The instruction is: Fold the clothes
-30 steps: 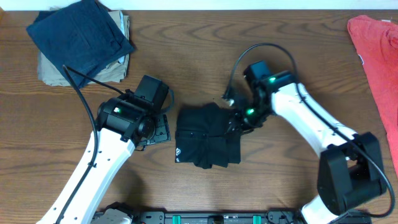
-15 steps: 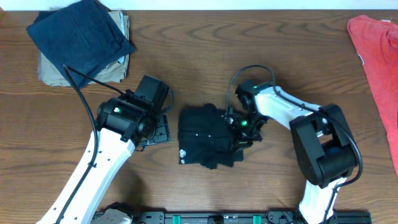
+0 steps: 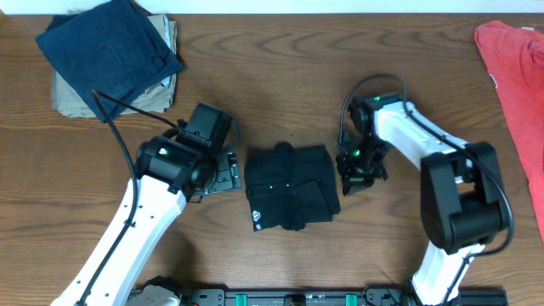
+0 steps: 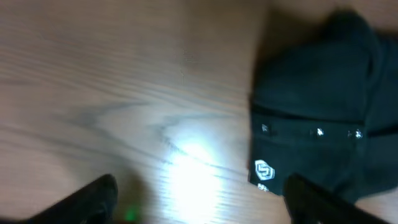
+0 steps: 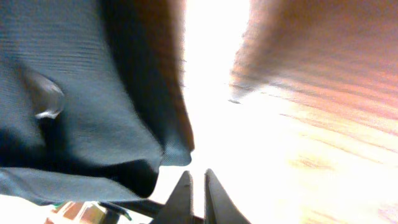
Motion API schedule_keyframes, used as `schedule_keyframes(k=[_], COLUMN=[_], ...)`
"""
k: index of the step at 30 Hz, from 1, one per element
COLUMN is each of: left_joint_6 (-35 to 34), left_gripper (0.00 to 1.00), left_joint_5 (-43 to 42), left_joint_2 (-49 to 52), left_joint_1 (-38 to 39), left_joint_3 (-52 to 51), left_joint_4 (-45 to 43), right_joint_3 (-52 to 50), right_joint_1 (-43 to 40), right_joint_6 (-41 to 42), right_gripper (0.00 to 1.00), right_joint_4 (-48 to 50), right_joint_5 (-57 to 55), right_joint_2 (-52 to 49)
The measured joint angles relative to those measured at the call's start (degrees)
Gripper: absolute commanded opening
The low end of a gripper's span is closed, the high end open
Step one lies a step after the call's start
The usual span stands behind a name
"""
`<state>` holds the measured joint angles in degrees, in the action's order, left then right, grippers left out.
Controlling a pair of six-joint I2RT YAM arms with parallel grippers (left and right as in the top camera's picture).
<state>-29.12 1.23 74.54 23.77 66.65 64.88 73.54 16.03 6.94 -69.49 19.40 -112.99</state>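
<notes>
Two claws flank the black T-shirt (image 3: 291, 185). The right claw (image 3: 353, 176), which was on the cloth's right edge a second ago, now sits closed and empty just beside it. The left claw (image 3: 223, 170) is spread wide, holding nothing. The folded shirt lies flatter than before, mid-desk (image 3: 280, 76), with its white logo (image 3: 257, 218) showing.

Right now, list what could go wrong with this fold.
1. The shut right gripper sits right at the right edge of the black shirt; pulling away could snag loose cloth and drag the fold open.
2. The open left gripper stands beside the left edge; a low approach might shove the lumpy bundle across the table.
</notes>
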Motion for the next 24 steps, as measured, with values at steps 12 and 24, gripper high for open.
schedule_keyframes(k=[12, 24], left_joint_6=[1.9, 3.4], left_gripper=[0.98, 0.98], left_joint_5=[-12.2, -24.4], left_joint_2=[2.2, 8.3], left_joint_1=[0.0, 0.0], left_joint_3=[-19.0, -28.0], left_joint_4=[-22.4, -41.7], right_joint_3=[9.0, 9.0], right_joint_1=[-10.1, -20.2], right_joint_6=[2.0, 6.7], right_gripper=[0.99, 0.99], right_joint_4=[2.8, 3.4], right_joint_5=[-11.5, -15.0], right_joint_2=[5.1, 5.1])
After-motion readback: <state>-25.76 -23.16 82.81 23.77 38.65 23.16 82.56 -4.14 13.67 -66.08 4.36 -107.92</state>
